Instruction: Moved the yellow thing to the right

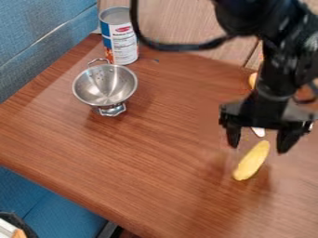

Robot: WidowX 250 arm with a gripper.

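The yellow thing (251, 161) lies on the brown table (142, 158), over on the right side and toward the near part. It is long and thin, and it leans a bit, with its far end more to the right than its near end. My gripper (260, 139) hangs down right by its far end. My jaws are wide apart, one on the left and one on the right. Just past the yellow thing, a little white bit (258, 132) peeks out under me; I think it is the tip of something, but I can't see enough to say what. Farther back, a yellow-orange thing (253, 80) pokes out from behind my black arm (271, 69).

Off to the left, well apart from the yellow thing, a shiny silver bowl with holes (105, 86) stands on its little foot. Just behind it, at the far left of the table, is a tall can (119, 37) with a blue and white label. A black cord (186, 47) loops from my arm over toward the can. Past the left edge of the table there is blue cloth (40, 39).
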